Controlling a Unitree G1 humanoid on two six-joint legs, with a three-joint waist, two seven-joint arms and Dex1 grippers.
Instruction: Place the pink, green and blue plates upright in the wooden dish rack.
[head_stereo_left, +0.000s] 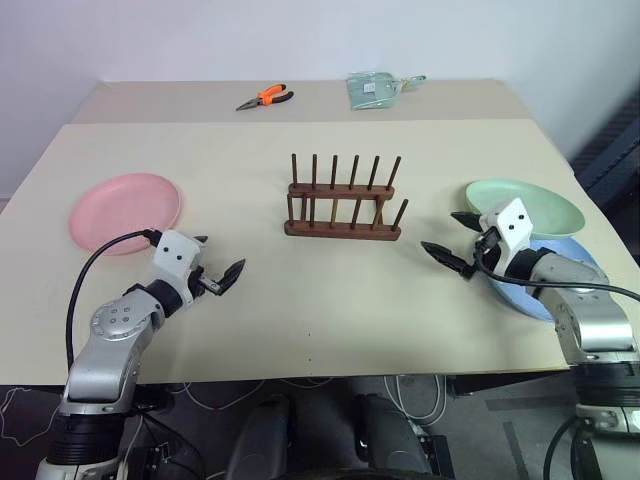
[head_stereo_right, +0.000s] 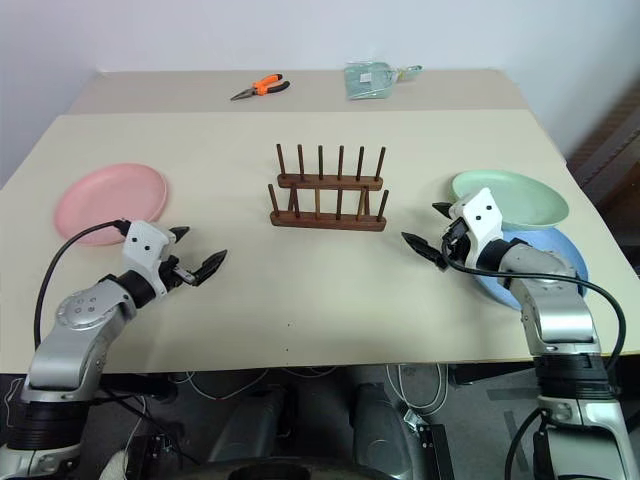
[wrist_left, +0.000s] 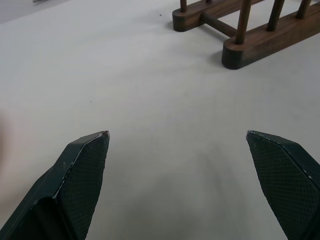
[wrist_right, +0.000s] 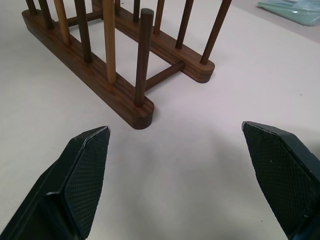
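Left gripper (head_stereo_left: 220, 272) of two black fingers spread wide and holding nothing, hovering just above the pale beige table top (head_stereo_left: 300, 310), pointing toward the table's middle. Right gripper (head_stereo_left: 452, 242) likewise spread wide and holding nothing, pointing inward toward the left one, with bare table between the two. Just behind and outboard of the left gripper, on the robot's left: the round, shallow, matte pale pink plastic plate (head_stereo_left: 125, 211), lying flat on the table, apart from the fingers. Close beside the right gripper, on its outer side: the round, shallow mint green plastic plate (head_stereo_left: 540, 205), lying flat and overlapping the far edge of the round light blue plastic plate (head_stereo_left: 592, 262), which lies flat under the right wrist and forearm near the table's right edge. Ahead of both grippers, roughly midway between them and farther out on the table: the small dark brown wooden dish rack (head_stereo_left: 343, 200), two base rails with two rows of thin upright pegs, no plate in it; in the right wrist view (wrist_right: 135, 107) near the fingers, in the left wrist view (wrist_left: 260, 42) farther off. Well beyond the rack, near the table's far edge: orange-handled pliers (head_stereo_left: 265, 97) and a pale green translucent packet (head_stereo_left: 375, 89), apart from each other.
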